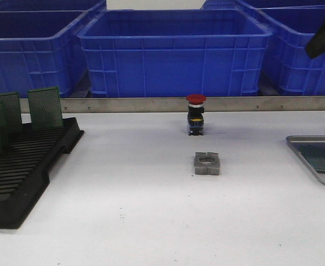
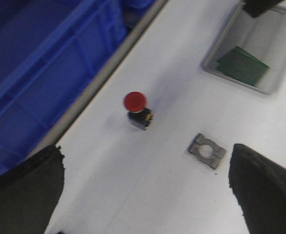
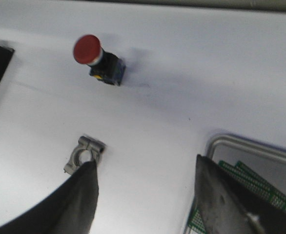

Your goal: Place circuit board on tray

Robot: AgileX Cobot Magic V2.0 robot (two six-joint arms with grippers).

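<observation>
Wide open white tabletop [image 1: 123,210] across the middle and front, broken only by two small items near the centre: a red-capped push-button switch [image 1: 196,114] standing upright toward the back, and a flat grey metal clamp block [image 1: 207,163] lying just in front of it, the two apart with a gap between. Blocked on the left by a black slotted rack [image 1: 24,166] with green circuit boards [image 1: 45,107] standing upright in its rear slots. Closed off at the back by a metal rail [image 1: 151,104] and a row of blue plastic bins [image 1: 173,52] behind it. At the right edge, a low-rimmed silver tray [image 1: 312,160], green boards [image 2: 242,65] lying flat inside, open from above.
</observation>
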